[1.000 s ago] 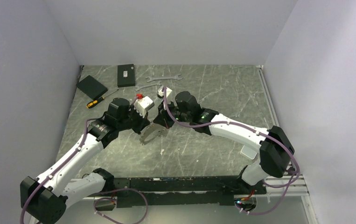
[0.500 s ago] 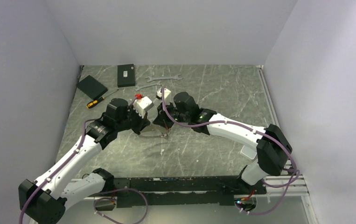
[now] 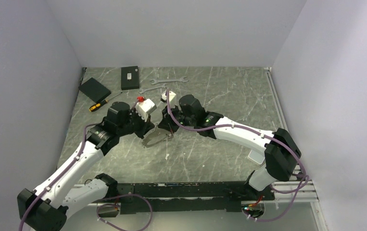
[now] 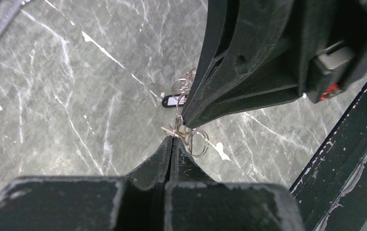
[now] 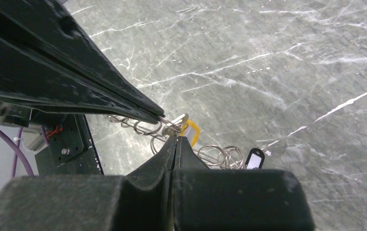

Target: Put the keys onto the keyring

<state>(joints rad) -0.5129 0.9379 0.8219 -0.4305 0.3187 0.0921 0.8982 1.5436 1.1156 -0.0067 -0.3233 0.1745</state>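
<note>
In the top view the keyring (image 3: 155, 137), a large thin silvery loop, hangs tilted between my two grippers above the middle of the table. My left gripper (image 4: 173, 136) is shut, its tips pinching the keyring's wire (image 4: 198, 143). My right gripper (image 5: 175, 138) is shut too, its tips at a yellow-rimmed key (image 5: 193, 131) on the wire. The two pairs of tips almost touch. A black-rimmed key (image 5: 255, 158) hangs further along, beside several small rings (image 5: 220, 156). It also shows in the left wrist view as the black key (image 4: 170, 101).
Two flat silver wrenches (image 3: 170, 80) (image 3: 147, 90) lie at the back. A black box (image 3: 130, 77), a black pad (image 3: 94, 88) and a yellow-handled screwdriver (image 3: 102, 102) lie at the back left. A small white scrap (image 3: 167, 156) lies nearer the arms' bases.
The keyring swung more upright half a second ago and now hangs tilted again. Both grippers stayed shut and together, hardly moving.
</note>
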